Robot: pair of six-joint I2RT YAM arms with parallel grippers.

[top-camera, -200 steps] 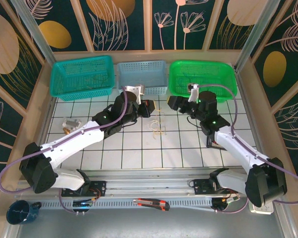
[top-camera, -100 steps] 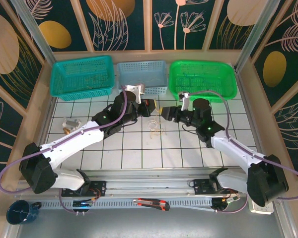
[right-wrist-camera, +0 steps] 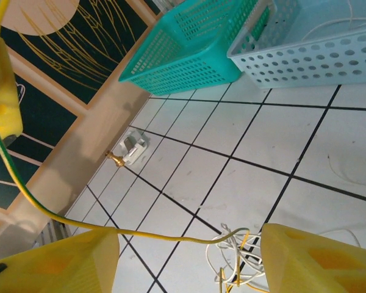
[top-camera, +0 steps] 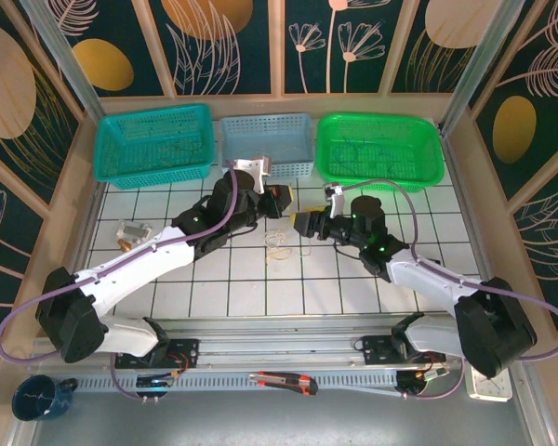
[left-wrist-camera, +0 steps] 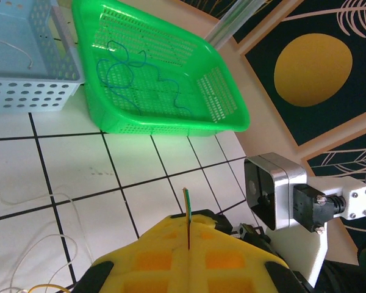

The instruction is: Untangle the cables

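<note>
My left claw (top-camera: 281,203) clamps a yellow strand of the cables (top-camera: 281,243), limp, featherlight wires tangled on the tiled surface (top-camera: 251,279), while my right claw (right-wrist-camera: 186,259) gapes open astride that strand, probably the best place to grip.

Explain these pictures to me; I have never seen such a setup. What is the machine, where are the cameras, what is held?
Two robot arms, left and right, stand at the near edge of a tiled table. One picture looks down from above; the other two come from cameras on each wrist. A teal basket, a pale blue basket and a green basket line the far edge. A loose bundle of thin cables lies mid-table. The left gripper is shut on a yellow cable; the right gripper is open near the bundle.
</note>
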